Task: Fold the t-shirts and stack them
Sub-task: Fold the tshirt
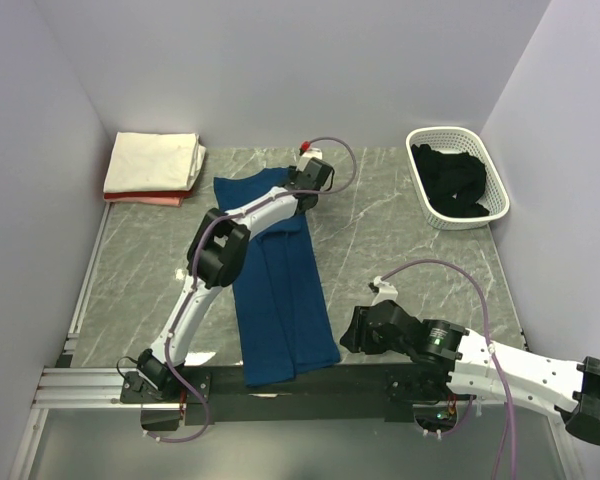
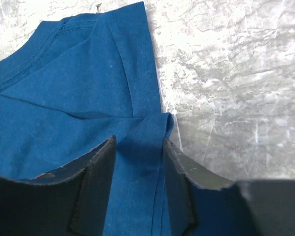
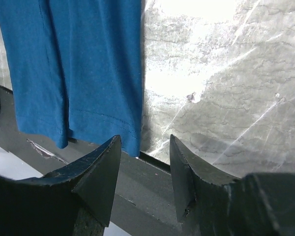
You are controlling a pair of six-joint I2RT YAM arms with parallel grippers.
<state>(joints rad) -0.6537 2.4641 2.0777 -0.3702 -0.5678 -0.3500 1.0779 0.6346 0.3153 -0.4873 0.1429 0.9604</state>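
Left arm and right arm both wear white shells with chunky black joints, and a lilac-grey cable loops off each. Left gripper: black wedge fingers, edges scuffed pale.

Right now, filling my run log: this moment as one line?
left gripper: open astride blue shirt fold | right gripper: open, empty
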